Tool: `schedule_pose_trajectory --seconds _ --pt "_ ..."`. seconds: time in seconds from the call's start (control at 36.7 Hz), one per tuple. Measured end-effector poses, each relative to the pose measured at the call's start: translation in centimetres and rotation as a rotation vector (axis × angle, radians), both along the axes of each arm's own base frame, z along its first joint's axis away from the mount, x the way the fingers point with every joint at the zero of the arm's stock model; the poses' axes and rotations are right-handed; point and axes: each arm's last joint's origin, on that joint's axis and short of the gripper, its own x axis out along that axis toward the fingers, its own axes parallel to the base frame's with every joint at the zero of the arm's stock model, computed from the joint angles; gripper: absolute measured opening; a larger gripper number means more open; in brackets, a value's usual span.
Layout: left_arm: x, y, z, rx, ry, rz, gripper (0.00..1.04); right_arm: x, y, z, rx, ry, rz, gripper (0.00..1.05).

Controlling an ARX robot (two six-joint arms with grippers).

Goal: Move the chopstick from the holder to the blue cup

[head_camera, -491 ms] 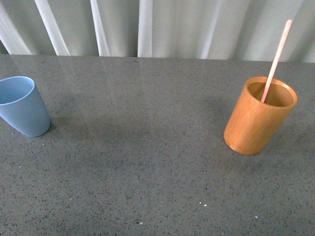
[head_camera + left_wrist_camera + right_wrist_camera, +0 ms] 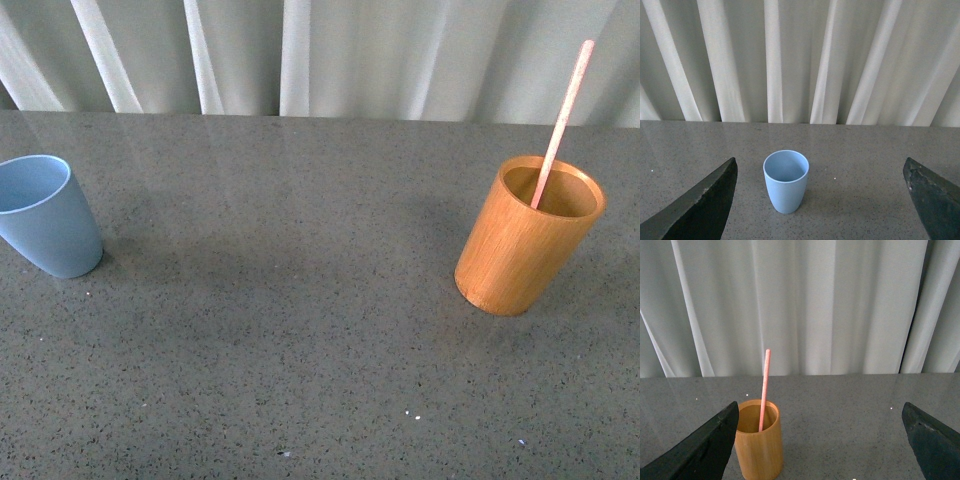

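An orange-brown wooden holder (image 2: 525, 240) stands at the table's right side, and one pink chopstick (image 2: 563, 115) leans out of it toward the upper right. At the far left stands the light blue cup (image 2: 45, 217), upright and empty. Neither arm shows in the front view. In the left wrist view the blue cup (image 2: 785, 181) sits ahead of my open left gripper (image 2: 822, 200), nearer one dark finger (image 2: 705, 205). The right wrist view has the holder (image 2: 759, 440) and chopstick (image 2: 764, 387) ahead of my open right gripper (image 2: 822, 440), close to one finger (image 2: 710, 447).
Both cups rest on a grey speckled tabletop (image 2: 290, 300). A white pleated curtain (image 2: 320, 50) hangs right behind the table's far edge. A wide stretch of table lies between the cup and the holder.
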Motion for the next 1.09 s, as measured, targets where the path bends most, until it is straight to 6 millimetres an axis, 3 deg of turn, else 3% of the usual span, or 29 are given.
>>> schedule_pose_trajectory --seconds 1.09 --pt "0.00 0.00 0.01 0.000 0.000 0.000 0.98 0.00 0.00 -0.01 0.000 0.000 0.000 0.95"
